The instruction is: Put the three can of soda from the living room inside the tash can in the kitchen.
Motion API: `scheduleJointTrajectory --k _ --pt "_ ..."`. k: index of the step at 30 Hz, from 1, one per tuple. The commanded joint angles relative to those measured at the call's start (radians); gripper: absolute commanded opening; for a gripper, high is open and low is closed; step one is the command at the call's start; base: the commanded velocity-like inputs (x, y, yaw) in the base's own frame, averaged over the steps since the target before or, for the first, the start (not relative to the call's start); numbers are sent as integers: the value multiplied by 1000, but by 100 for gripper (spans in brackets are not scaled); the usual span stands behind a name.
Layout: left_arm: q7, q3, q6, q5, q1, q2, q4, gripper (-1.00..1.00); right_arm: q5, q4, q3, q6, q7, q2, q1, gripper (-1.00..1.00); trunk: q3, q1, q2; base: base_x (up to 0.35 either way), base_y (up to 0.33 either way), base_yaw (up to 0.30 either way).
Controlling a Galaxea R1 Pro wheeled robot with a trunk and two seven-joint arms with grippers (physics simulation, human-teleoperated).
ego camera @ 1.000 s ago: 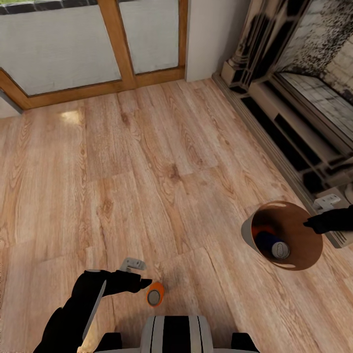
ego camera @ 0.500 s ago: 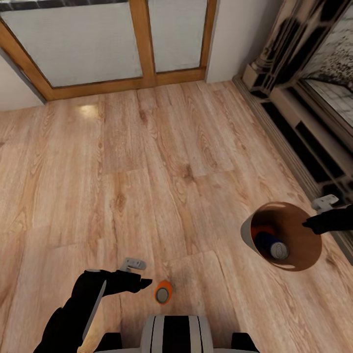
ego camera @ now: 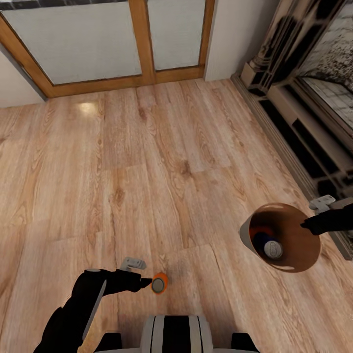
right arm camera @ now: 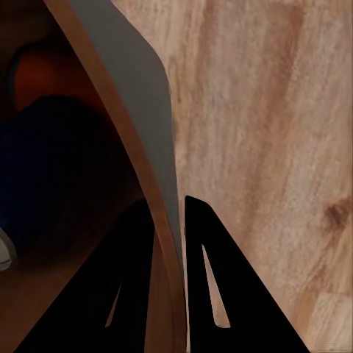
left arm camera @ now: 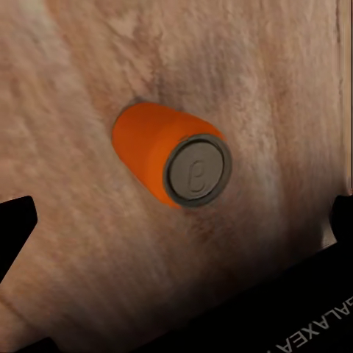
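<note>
An orange can of soda [ego camera: 159,283] rests on the wood floor just in front of my base, its silver top facing up. My left gripper [ego camera: 147,283] sits beside it, open; in the left wrist view the orange can [left arm camera: 169,158] lies between the spread fingertips [left arm camera: 18,217], untouched. At the right, the tash can [ego camera: 294,260] hangs off the floor, with my right gripper [ego camera: 308,225] shut on its rim. The right wrist view shows its fingers [right arm camera: 213,287] on both sides of the bin wall [right arm camera: 140,110]. Inside the bin lie a blue can [ego camera: 268,246] and an orange can [ego camera: 256,230].
A wood-framed glass door [ego camera: 142,44] closes the far side. A stone fireplace surround [ego camera: 299,117] with a low step runs along the right, close to the bin. My base [ego camera: 176,336] is at the near edge. Bare wood floor [ego camera: 147,171] stretches ahead.
The head view has shifted. The orange can on the floor now lies right at my left fingertips instead of below and to their right. The right gripper still holds the bin.
</note>
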Motion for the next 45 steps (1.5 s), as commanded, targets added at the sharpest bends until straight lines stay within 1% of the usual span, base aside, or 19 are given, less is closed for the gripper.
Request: scheduleJointTrajectory --k 1,7,17,19,22,26,27,28,29,30,31,32,33,34,35,37,45 --pt "1 0 1 0 0 0 0 100 -8 0 0 8 4 0 0 -100 0 0 0 -259 -198 0" --pt "1 0 3 0 1 0 -8 100 -8 0 1 7 4 0 1 -100 0 0 0 -187 -142 1" --pt "2 4 2 0 0 1 -21 100 -7 0 1 7 2 0 2 -100 -4 0 0 -19 -14 117" --pt "1 5 0 0 -8 1 -22 100 -7 0 1 7 1 0 2 -100 -4 0 0 -2 -1 56" --pt "-3 8 -5 -1 -41 1 -19 100 -7 0 0 8 -1 0 2 -100 -4 0 0 -1 0 25" --pt "-2 5 11 0 -98 -2 -30 100 -5 0 1 8 -10 0 3 -100 -4 0 0 0 0 7" --pt "-3 3 38 1 -130 -2 -35 100 -5 0 1 8 -12 0 3 -100 -4 0 0 0 0 3" --pt "-3 2 56 1 -145 -2 -38 100 -5 0 1 8 -13 0 3 -100 -4 0 0 0 0 2" --pt "-5 1 92 1 -173 -2 -42 100 -5 0 0 8 -15 0 3 -100 -4 0 0 0 0 1" --pt "-5 1 107 1 -187 -2 -43 100 -5 0 0 8 -15 0 3 -100 -4 0 0 0 0 1" --pt "-6 1 130 0 -215 -2 -45 100 -5 0 -1 8 -15 0 3 -100 -4 0 0 0 0 0" --pt "-6 1 138 0 -228 -2 -46 100 -5 0 -2 8 -16 -1 2 -100 -4 0 0 0 0 0" --pt "-7 0 149 -2 -252 -2 -45 100 -5 0 -2 7 -16 -1 2 -100 -4 0 0 0 0 0" --pt "-7 0 149 -3 -265 -1 -43 100 -5 0 -3 7 -16 -2 2 -100 -4 0 0 0 0 0" --pt "-8 -1 149 -4 -290 0 -37 100 -5 0 -4 7 -16 -2 2 -100 -4 0 0 0 0 0" --pt "-8 -1 149 -5 -321 0 2 100 -6 -1 -5 6 -15 -3 2 -100 -4 0 0 0 0 0" --pt "-8 -2 149 -7 -350 1 171 100 -6 -31 -8 6 -11 -7 2 -100 -4 0 0 0 0 0"
